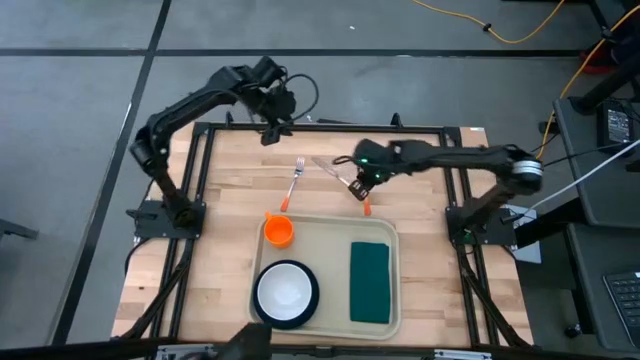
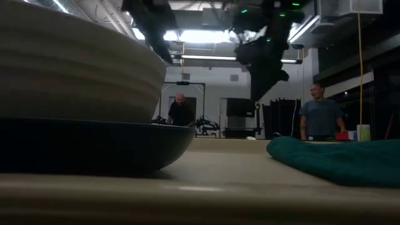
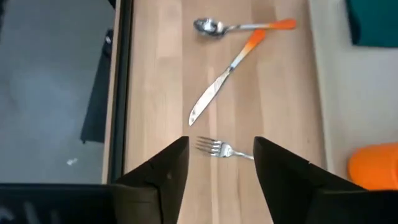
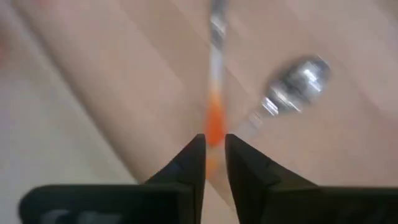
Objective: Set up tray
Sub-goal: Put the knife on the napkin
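Observation:
The cream tray lies at the table's near middle, holding an orange cup, a white bowl on a dark plate, and a green napkin. Beyond the tray, a fork, a knife and a spoon, all orange-handled, lie flat on the wood. My left gripper hangs open above the fork's tines, near the far edge. My right gripper hovers over the knife's orange handle, its fingers a narrow gap apart, holding nothing.
A dark metal frame runs around the tabletop's edges. The spoon lies close beside the knife, their handles nearly meeting. Bare wood lies left of the fork. Two people stand in the room beyond the table.

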Available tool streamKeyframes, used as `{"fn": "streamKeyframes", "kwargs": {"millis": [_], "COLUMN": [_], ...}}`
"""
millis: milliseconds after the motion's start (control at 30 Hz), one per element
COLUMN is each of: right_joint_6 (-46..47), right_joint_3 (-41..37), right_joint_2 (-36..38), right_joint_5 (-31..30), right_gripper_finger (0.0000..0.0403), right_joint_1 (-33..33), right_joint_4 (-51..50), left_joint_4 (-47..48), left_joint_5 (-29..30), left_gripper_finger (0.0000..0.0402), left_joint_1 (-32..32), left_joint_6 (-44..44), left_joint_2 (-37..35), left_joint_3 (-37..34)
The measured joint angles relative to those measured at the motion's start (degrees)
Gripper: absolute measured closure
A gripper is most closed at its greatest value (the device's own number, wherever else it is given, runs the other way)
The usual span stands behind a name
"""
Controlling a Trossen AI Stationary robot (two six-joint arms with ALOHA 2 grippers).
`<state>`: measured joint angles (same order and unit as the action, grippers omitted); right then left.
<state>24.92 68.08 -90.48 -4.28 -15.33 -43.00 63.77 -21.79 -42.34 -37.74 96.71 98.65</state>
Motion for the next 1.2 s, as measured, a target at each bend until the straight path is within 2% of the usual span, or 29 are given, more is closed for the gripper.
{"fn": "streamKeyframes", "kwargs": {"millis": [167, 300, 400, 533, 700, 867, 1033, 1200], "right_joint_6": [0.28, -1.81, -5.77, -8.75, -9.09, -7.71, -6.92, -7.22], "right_joint_3": [-12.11, -14.1, -13.82, -13.73, -13.71, -13.69, -13.69, -13.69], "right_joint_2": [8.69, 10.23, 10.28, 10.95, 12.85, 16.48, 23.59, 32.14], "right_joint_5": [1.32, 1.43, 3.21, 4.51, 4.41, 3.41, -0.72, -9.16], "right_gripper_finger": [0.0314, 0.0309, 0.0301, 0.0285, 0.0273, 0.0272, 0.0272, 0.0272], "right_joint_1": [-0.16, -0.14, -0.14, -0.44, -1.44, -2.37, -2.52, -2.52], "right_joint_4": [18.79, 22.35, 21.62, 21.48, 18.87, 11.83, 1.23, -2.83], "left_joint_4": [-2.55, -2.56, -3.47, -4.76, -4.84, -4.28, -5.19, -7.14], "left_joint_5": [0.2, 0.25, 1.27, 5.78, 11.38, 15.04, 17.56, 16.78], "left_gripper_finger": [0.0217, 0.0219, 0.0218, 0.0212, 0.0203, 0.02, 0.0199, 0.0199], "left_joint_1": [-0.31, 2.22, 5.3, 9.75, 13.42, 15.92, 18.61, 21.09], "left_joint_6": [2.48, 4.42, 4.56, 3.91, 4.11, 5.76, 6.5, 8.08], "left_joint_2": [8.81, 15.3, 18.86, 24.14, 30.64, 35.7, 36.74, 37.49], "left_joint_3": [-0.04, -0.04, 2.07, 7.91, 16.33, 20.97, 21.21, 21.07]}}
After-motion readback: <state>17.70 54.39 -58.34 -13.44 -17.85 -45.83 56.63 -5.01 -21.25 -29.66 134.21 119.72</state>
